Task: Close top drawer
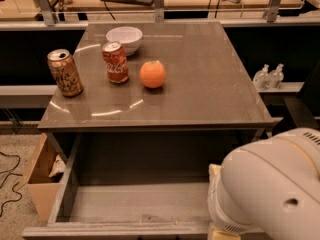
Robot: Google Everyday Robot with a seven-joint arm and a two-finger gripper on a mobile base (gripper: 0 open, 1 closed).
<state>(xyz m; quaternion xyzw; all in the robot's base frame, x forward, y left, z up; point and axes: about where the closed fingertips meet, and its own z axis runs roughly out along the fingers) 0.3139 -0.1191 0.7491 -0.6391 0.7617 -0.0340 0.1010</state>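
The top drawer (135, 202) stands pulled far out under the grey tabletop (200, 84), its grey inner floor bare. Its front panel's top edge (110, 230) runs along the bottom of the view; the handle is out of view. My white arm (270, 189) fills the bottom right and covers the drawer's right front corner. Of my gripper (218, 232) only two cream parts show, one at the arm's upper left edge and one below the arm at the bottom edge, by the drawer's front panel.
On the tabletop stand a gold can (65, 72), a red cola can (115, 62), a white bowl (124, 38) and an orange (152, 74). A cardboard box (37, 179) sits on the floor left of the drawer. Two small bottles (267, 76) stand on a ledge at right.
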